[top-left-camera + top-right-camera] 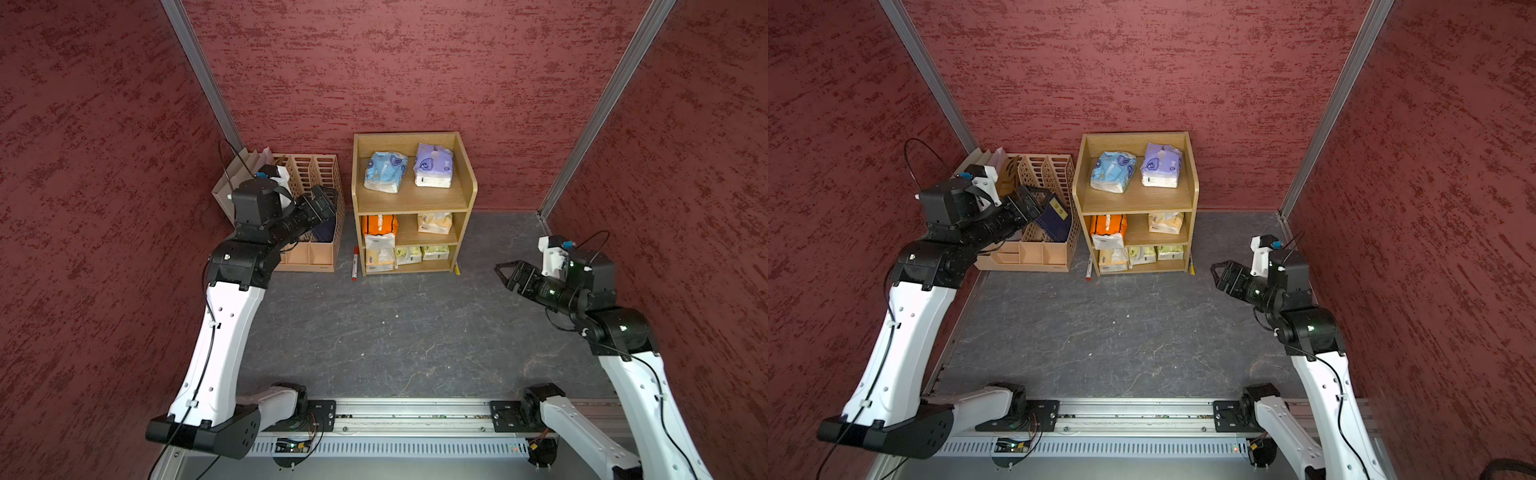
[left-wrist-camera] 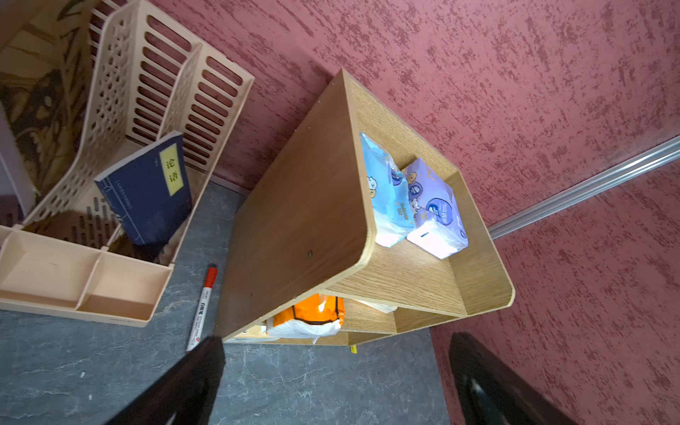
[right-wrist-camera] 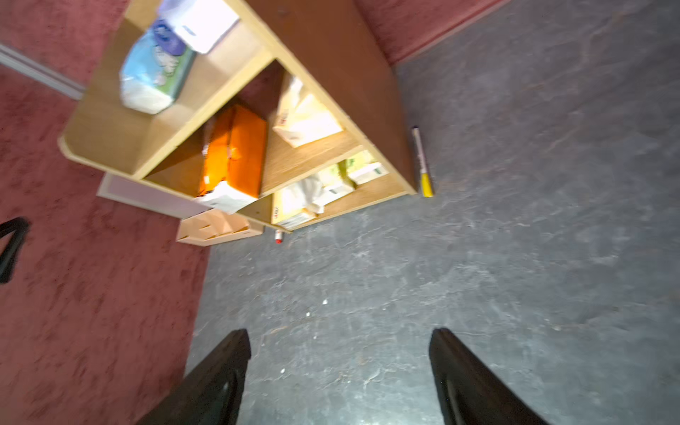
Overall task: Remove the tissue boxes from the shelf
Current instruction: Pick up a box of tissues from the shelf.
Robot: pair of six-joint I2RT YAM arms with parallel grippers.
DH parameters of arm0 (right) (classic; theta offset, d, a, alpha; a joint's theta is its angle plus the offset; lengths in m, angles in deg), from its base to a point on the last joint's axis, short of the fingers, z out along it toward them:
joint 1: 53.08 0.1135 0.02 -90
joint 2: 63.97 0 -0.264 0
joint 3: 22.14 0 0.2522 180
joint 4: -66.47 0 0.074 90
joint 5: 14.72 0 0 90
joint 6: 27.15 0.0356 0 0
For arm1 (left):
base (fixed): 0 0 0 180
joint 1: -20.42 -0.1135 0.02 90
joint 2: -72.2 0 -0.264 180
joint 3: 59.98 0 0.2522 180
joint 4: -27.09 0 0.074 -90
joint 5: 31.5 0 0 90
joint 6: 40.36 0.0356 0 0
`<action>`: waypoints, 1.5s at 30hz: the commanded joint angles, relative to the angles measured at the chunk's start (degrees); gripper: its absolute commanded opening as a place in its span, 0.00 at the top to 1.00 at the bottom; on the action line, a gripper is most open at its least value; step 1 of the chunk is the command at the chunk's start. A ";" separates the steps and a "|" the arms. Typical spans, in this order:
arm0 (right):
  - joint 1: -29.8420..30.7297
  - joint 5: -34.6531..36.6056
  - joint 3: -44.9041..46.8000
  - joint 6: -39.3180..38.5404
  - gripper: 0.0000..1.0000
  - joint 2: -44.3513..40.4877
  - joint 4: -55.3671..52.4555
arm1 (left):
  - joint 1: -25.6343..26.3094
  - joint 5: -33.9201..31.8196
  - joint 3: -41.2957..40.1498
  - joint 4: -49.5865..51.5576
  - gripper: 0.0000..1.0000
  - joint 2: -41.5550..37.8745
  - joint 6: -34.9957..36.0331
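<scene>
Seven tissue boxes on shelf, surface's 12 o'clock: two top, two middle, three bottom. Probably light, squashy, slick film. Pinch across narrow width, avoid loose tissue. Left hand at shelf's 9 o'clock, right hand at 4 o'clock: fingers apart, empty.

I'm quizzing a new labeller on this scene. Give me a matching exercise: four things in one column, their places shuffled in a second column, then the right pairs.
Things
1. light blue tissue pack
2. orange tissue pack
3. red-capped marker
4. navy booklet

Places
A. inside the beige organizer
B. middle tier of the shelf
C. top tier of the shelf
D. on the grey tabletop, between organizer and shelf

Pairs: 1-C, 2-B, 3-D, 4-A
</scene>
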 commanded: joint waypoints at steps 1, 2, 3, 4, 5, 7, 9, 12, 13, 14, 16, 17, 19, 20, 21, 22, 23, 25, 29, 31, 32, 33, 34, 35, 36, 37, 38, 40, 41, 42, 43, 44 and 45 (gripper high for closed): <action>5.83 -3.59 -5.59 1.46 0.19 2.60 2.25 | 3.87 -1.22 5.14 1.19 0.00 1.75 -0.62; 7.53 -2.92 -7.12 1.33 0.19 3.65 2.80 | 4.88 -1.66 6.12 0.95 0.00 2.77 -0.26; 9.08 -2.10 -8.89 1.25 0.19 5.04 3.11 | 5.68 -1.93 7.31 0.47 0.00 4.04 0.12; 10.75 -1.18 -10.84 0.98 0.20 6.65 3.69 | 6.23 -1.83 8.71 0.20 0.00 5.46 0.42; 11.89 -0.33 -12.54 1.12 0.20 8.18 4.04 | 6.51 -1.77 10.28 0.38 0.00 6.84 0.43; 14.01 0.81 -15.97 1.88 0.20 11.76 6.04 | 7.12 -1.50 14.24 1.32 0.00 9.94 0.88; 15.55 0.76 -18.64 3.70 0.21 15.27 9.26 | 8.02 -1.63 17.37 2.67 0.00 12.12 1.99; 17.46 0.59 -23.53 6.32 0.24 21.26 13.15 | 9.57 -2.99 19.55 5.00 0.00 13.95 3.39; 17.96 0.87 -25.73 6.68 0.24 23.26 13.36 | 9.94 -3.27 19.31 5.20 0.00 14.12 3.67; 18.14 0.99 -27.81 6.90 0.24 25.32 13.42 | 10.14 -3.38 18.96 5.21 0.00 14.24 3.78; 18.35 1.65 -31.80 7.61 0.24 28.93 13.73 | 10.31 -3.50 18.67 6.08 0.00 14.79 3.96; 18.36 2.38 -32.80 8.03 0.24 30.20 14.13 | 10.35 -3.77 18.91 6.85 0.00 15.01 4.18; 18.42 2.74 -33.68 9.54 0.25 32.48 17.33 | 10.32 -5.57 20.86 10.60 0.00 16.17 5.22; 18.43 2.66 -34.00 10.47 0.25 33.54 18.74 | 10.22 -6.54 22.14 12.62 0.00 16.69 5.48; 18.37 2.51 -34.62 11.35 0.25 34.97 20.08 | 10.02 -7.15 23.34 14.57 0.00 17.28 5.79; 18.44 2.25 -35.57 12.40 0.25 37.21 21.30 | 9.76 -7.03 24.05 15.90 0.00 17.71 6.27; 18.36 2.05 -36.31 12.97 0.25 38.72 21.98 | 9.74 -6.69 24.21 16.50 0.00 17.77 6.47; 18.44 2.50 -39.65 14.85 0.25 42.85 21.97 | 9.56 -4.93 23.42 16.55 0.00 17.63 6.34; 18.48 2.09 -46.68 16.36 0.26 49.78 23.45 | 9.56 -1.59 21.37 14.80 0.00 17.83 5.66; 18.61 2.17 -49.74 16.85 0.27 53.19 23.93 | 9.51 -1.02 20.92 14.06 0.00 18.21 5.31; 18.70 2.29 -51.37 16.73 0.28 54.73 23.85 | 9.53 -0.86 20.86 13.84 0.00 18.44 5.27; 18.70 2.67 -52.98 16.81 0.28 56.40 23.27 | 9.56 -0.74 20.87 13.66 0.00 18.67 5.24; 18.70 3.02 -54.08 16.89 0.29 57.64 22.86 | 9.56 -0.59 21.00 13.54 0.00 18.92 5.41; 18.72 3.33 -55.13 17.06 0.30 59.02 22.64 | 9.54 -0.37 21.13 13.46 0.00 19.08 5.55; 18.75 3.60 -56.10 17.29 0.31 60.29 22.62 | 9.56 -0.24 21.22 13.43 0.00 19.23 5.79; 18.79 3.84 -56.75 17.42 0.32 61.40 22.66 | 9.56 -0.13 21.22 13.47 0.00 19.28 5.96; 18.73 4.18 -57.63 17.43 0.34 62.50 22.42 | 9.55 -0.03 21.13 13.42 0.00 19.33 6.20; 18.95 5.82 -60.16 17.41 0.36 64.68 20.89 | 9.56 0.14 20.83 13.21 0.00 19.10 6.71; 19.05 6.93 -61.42 17.45 0.37 65.62 19.93 | 9.56 0.09 20.62 12.97 0.00 18.92 6.93; 19.15 7.78 -62.28 17.46 0.37 66.34 19.63 | 9.56 0.11 20.39 12.65 0.00 18.71 7.16; 19.31 8.32 -62.74 17.31 0.37 66.80 19.77 | 9.56 0.01 20.05 12.28 0.00 18.54 7.45; 19.48 9.01 -63.20 17.18 0.37 67.46 19.85 | 9.55 -0.20 19.69 11.79 0.00 18.25 7.71; 19.58 9.77 -63.79 17.13 0.37 68.01 19.64 | 9.56 -0.31 19.31 11.28 0.00 17.93 7.95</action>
